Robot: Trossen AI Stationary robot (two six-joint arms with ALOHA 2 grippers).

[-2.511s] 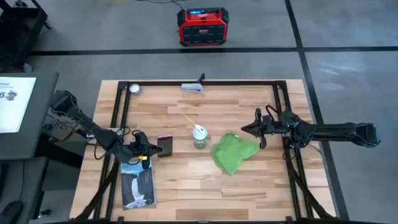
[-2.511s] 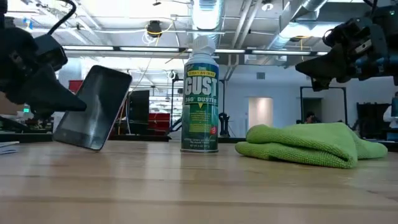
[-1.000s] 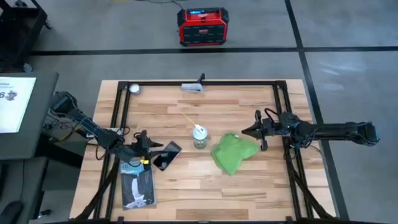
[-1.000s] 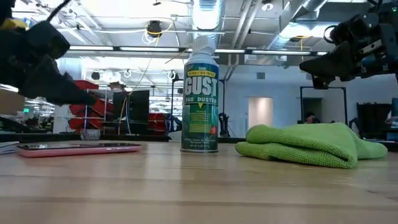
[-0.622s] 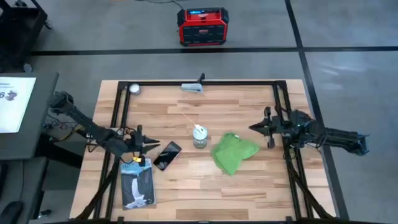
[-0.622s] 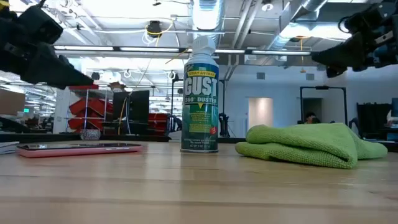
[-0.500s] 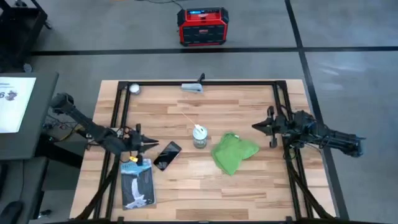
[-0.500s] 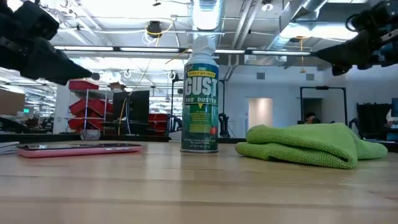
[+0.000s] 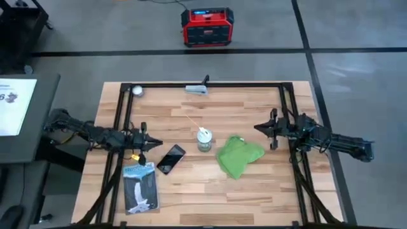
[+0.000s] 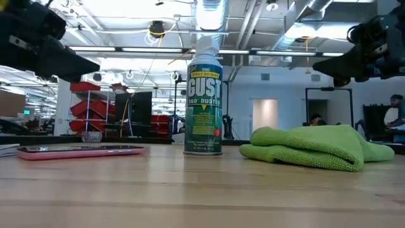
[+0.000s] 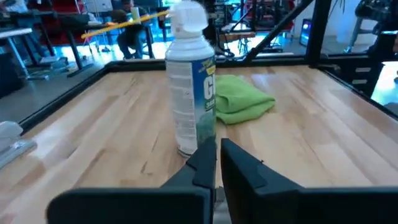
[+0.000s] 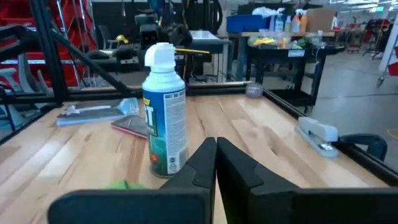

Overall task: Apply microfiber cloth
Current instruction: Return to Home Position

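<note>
I count 1 table [image 9: 254, 191]. On it: 1 microfiber cloth [image 9: 238, 156], 1 pink phone [image 9: 170, 158], 1 duster can [image 9: 204, 139], 1 printed booklet [image 9: 140, 187], 1 stapler [image 9: 197, 89], 1 small clear jar [image 9: 137, 90]. 1 red box [image 9: 206, 27] on the floor. 2 grippers: left gripper [image 9: 156, 144], right gripper [image 9: 257, 128].

Spray can [image 10: 204, 104]: "GUST" and "360° DUSTER" are printed in white on the green label.
</note>
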